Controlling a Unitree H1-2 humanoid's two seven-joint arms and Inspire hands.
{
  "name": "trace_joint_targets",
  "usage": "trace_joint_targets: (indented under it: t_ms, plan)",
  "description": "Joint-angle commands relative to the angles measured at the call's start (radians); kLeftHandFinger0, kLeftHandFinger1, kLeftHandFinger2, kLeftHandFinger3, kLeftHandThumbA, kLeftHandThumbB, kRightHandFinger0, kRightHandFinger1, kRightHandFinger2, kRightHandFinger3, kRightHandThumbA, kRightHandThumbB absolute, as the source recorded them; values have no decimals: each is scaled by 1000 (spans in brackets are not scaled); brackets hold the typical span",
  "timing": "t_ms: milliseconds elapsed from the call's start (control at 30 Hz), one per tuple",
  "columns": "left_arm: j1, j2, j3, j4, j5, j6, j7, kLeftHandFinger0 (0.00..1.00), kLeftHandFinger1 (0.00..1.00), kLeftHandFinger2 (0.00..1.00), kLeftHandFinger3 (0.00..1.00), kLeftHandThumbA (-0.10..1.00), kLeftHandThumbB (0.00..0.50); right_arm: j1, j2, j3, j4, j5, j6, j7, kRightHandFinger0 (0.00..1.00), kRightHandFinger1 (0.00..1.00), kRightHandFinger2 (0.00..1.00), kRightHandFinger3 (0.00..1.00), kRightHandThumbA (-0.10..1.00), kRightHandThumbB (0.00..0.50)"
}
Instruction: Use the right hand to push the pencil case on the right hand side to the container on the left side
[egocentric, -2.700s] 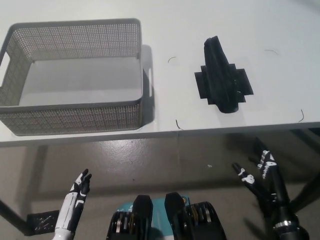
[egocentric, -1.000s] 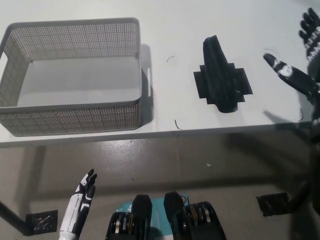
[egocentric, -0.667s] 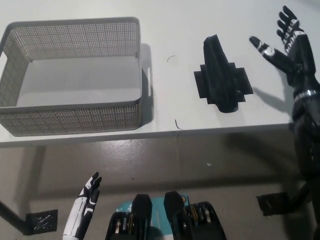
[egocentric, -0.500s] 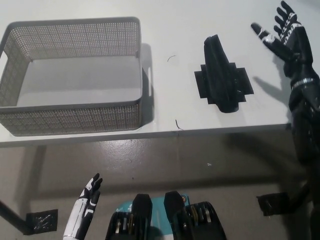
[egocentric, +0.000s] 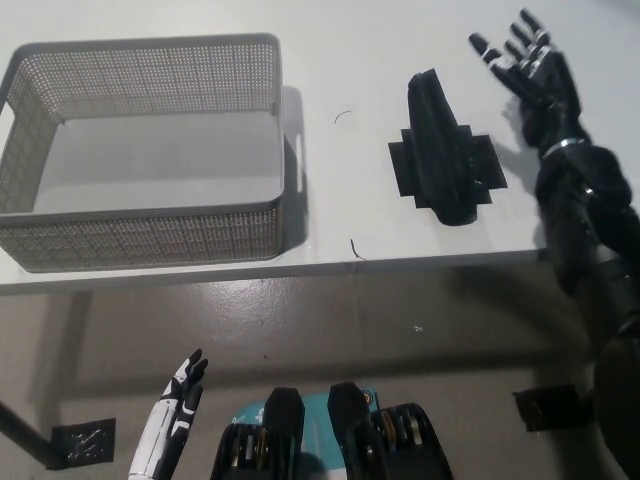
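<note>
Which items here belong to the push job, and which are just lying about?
Job: black pencil case; grey mesh container; right robot hand, open above the table.
Lying about: black tape patch under the case; left robot hand, resting low.

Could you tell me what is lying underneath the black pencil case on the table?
A flat black patch with stepped edges lies under the pencil case, showing on both its sides on the white table. Its middle is covered, so what it is stays unclear.
</note>
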Motion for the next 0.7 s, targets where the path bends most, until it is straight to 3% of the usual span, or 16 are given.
trace_joint_targets:
  t_ms: [0, 133, 167, 267, 533, 667]
  plan:
    - [2, 15, 5, -37, -14, -39, -9, 1000, 1000, 1000, 1000, 1000, 286, -75, 13, -11, 45, 31, -85, 22, 1000, 1000, 1000, 1000, 1000, 295]
    - [4, 14, 11, -41, -25, -39, -16, 1000, 1000, 1000, 1000, 1000, 288, -73, 30, -10, 75, 34, -101, 19, 1000, 1000, 1000, 1000, 1000, 268]
    - [5, 14, 12, -43, -26, -39, -18, 1000, 1000, 1000, 1000, 1000, 290, -74, 32, -10, 79, 34, -99, 19, 1000, 1000, 1000, 1000, 1000, 240]
    - [5, 13, 13, -46, -25, -39, -18, 1000, 1000, 1000, 1000, 1000, 294, -63, 41, -13, 90, 39, -98, 26, 1000, 1000, 1000, 1000, 1000, 289]
    - [-3, 11, 22, -46, -34, -39, -28, 1000, 1000, 1000, 1000, 1000, 303, -37, 49, -11, 112, 49, -116, 50, 1000, 1000, 1000, 1000, 1000, 292]
    - [-4, 9, 25, -48, -40, -39, -30, 1000, 1000, 1000, 1000, 1000, 305, -28, 63, -38, 116, 80, -116, 66, 1000, 1000, 1000, 1000, 1000, 260]
